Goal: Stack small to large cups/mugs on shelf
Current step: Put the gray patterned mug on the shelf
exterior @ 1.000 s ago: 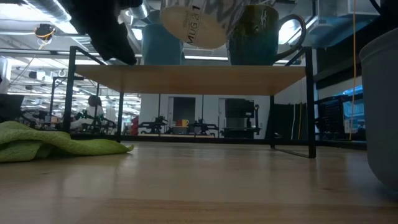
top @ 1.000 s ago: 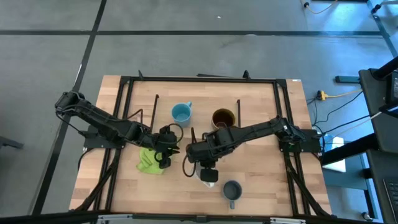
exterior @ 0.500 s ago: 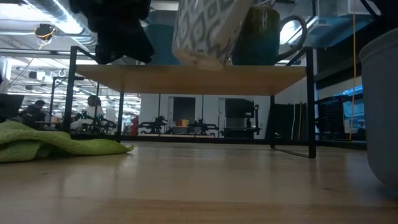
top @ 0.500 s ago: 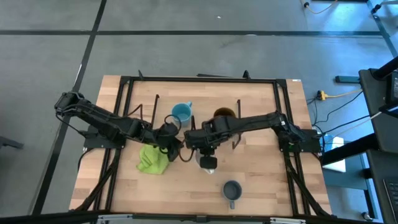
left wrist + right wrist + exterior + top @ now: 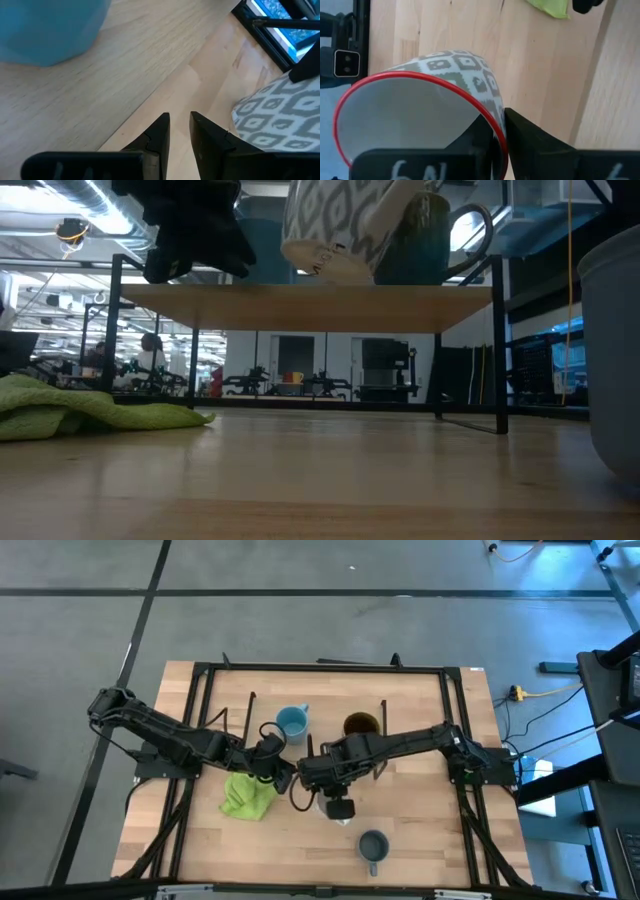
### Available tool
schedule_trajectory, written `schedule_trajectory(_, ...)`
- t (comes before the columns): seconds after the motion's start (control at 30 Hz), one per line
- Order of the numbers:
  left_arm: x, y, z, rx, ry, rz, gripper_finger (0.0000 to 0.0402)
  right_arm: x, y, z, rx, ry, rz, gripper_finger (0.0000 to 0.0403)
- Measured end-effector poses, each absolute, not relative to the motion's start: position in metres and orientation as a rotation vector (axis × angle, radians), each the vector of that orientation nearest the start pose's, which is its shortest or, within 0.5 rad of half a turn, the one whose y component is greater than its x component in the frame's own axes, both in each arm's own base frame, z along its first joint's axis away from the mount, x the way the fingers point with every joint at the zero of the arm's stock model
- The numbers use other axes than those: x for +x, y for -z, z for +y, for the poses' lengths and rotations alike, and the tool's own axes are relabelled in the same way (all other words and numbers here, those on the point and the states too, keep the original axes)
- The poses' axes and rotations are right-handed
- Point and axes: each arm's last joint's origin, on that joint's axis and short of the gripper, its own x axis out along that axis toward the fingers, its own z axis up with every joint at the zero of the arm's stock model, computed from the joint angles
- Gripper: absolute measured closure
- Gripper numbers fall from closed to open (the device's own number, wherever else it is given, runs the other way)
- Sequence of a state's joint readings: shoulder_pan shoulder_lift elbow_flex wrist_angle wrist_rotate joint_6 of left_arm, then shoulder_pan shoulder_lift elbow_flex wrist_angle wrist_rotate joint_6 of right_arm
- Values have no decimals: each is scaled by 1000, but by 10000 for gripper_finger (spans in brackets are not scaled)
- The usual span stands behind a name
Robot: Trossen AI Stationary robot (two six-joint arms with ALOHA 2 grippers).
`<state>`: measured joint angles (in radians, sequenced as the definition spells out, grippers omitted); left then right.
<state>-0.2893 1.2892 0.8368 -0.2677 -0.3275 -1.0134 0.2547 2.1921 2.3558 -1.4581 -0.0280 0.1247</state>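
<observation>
White patterned mug [image 5: 420, 115] is pinched by its rim in the right gripper [image 5: 497, 131], tilted in front of the shelf [image 5: 310, 308]; levelling and lowering seem needed next.

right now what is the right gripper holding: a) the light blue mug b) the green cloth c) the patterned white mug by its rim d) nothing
c: in the right wrist view the right gripper pinches the red rim of the patterned white mug, one finger inside and one outside.

The shelf [image 5: 300, 308] is pale matt wood on thin black metal wire. The table [image 5: 420, 830] is light, smooth-grained wood. The patterned white mug [image 5: 445, 95] looks glazed ceramic, perhaps. The green cloth [image 5: 70, 408] is soft, crumpled fabric.
</observation>
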Motion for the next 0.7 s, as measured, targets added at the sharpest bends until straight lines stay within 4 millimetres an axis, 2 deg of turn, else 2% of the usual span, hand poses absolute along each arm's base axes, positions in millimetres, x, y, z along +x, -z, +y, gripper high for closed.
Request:
schedule_trajectory(0.53, 259, -244, -67, -767, -371, 539, 333, 416, -324, 111, -225, -299, 1298, 357)
schedule_trajectory(0.7, 262, -248, -68, -790, -353, 497, 333, 416, -324, 110, -268, -285, 1297, 357)
